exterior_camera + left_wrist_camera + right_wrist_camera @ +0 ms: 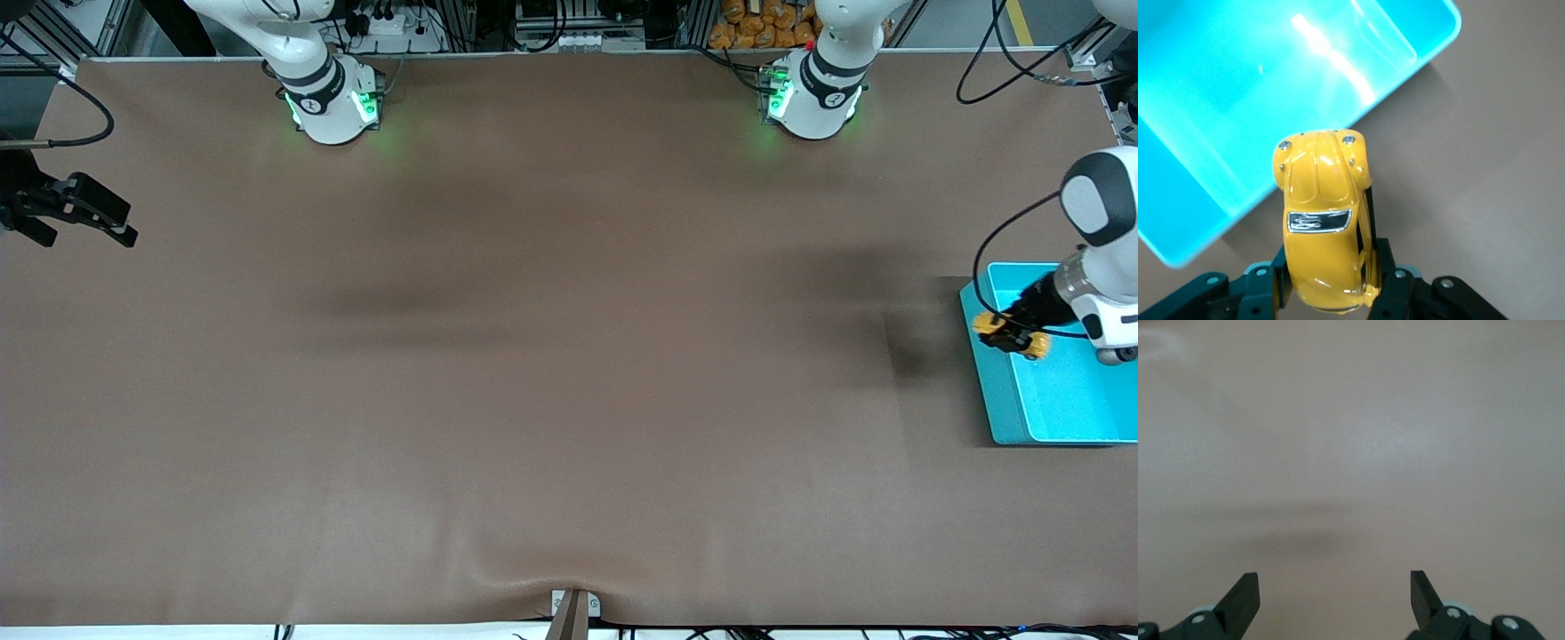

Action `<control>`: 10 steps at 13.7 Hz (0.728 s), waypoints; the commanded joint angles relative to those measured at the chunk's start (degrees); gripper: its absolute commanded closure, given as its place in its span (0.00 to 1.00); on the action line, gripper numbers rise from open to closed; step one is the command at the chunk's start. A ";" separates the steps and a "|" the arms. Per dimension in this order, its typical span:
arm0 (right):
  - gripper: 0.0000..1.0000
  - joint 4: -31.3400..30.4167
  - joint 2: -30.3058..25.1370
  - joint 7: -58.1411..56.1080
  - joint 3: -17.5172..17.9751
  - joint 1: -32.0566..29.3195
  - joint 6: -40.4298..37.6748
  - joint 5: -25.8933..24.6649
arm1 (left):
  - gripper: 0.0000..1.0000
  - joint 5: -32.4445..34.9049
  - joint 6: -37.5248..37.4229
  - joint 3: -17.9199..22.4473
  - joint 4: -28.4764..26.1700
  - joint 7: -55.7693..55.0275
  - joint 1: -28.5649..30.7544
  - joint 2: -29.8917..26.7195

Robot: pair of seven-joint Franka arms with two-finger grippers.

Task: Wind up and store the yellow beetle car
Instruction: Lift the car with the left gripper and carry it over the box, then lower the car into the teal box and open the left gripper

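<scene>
The left end effector (1003, 332) is clamped on the yellow beetle car (1325, 220) over the teal bin's (1062, 418) rim. The right end effector (120, 227) waits, fingers apart, over the surface (533, 356).

Light fell evenly from overhead on the brown desk (533, 356), leaving soft, blurred shadows across its middle and a darker patch beside the teal bin (1005, 400). White glare streaked the bin's floor in the left wrist view, and highlights shone on the yellow beetle car (1325, 220). The right wrist view looked washed out and hazy, with one faint shadow band. Green lamps glowed at both arm bases.
</scene>
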 commanded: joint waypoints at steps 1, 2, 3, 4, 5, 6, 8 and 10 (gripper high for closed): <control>0.00 0.81 0.39 -0.74 0.48 -0.90 -0.33 0.14 | 1.00 5.76 -2.63 -0.56 5.81 6.19 1.56 4.24; 0.00 0.81 0.39 -0.74 0.48 -0.90 -0.33 0.22 | 1.00 7.08 -2.63 -0.56 6.95 9.25 2.35 5.30; 0.00 0.90 0.39 -0.74 0.48 -0.90 -0.33 0.22 | 1.00 8.31 -2.72 -0.56 7.92 12.59 2.88 6.27; 0.00 0.81 0.39 -0.74 0.48 -0.99 -0.24 0.31 | 1.00 9.71 -2.98 -0.56 9.15 15.93 3.58 7.41; 0.00 0.81 0.48 -0.74 0.48 -1.16 -0.24 0.31 | 1.00 10.86 -3.16 -0.56 10.38 19.01 4.29 8.64; 0.00 0.90 0.48 -0.74 0.48 -1.17 -0.24 0.31 | 1.00 11.83 -3.68 -0.56 12.04 21.91 4.99 9.87; 0.00 0.90 0.39 -0.74 0.48 -1.17 -0.33 0.49 | 1.00 12.80 -6.40 -0.47 15.30 27.19 5.61 12.59; 0.00 0.90 0.48 -0.74 0.48 -1.17 -0.24 0.49 | 1.00 13.16 -7.29 1.19 17.15 31.41 5.61 14.53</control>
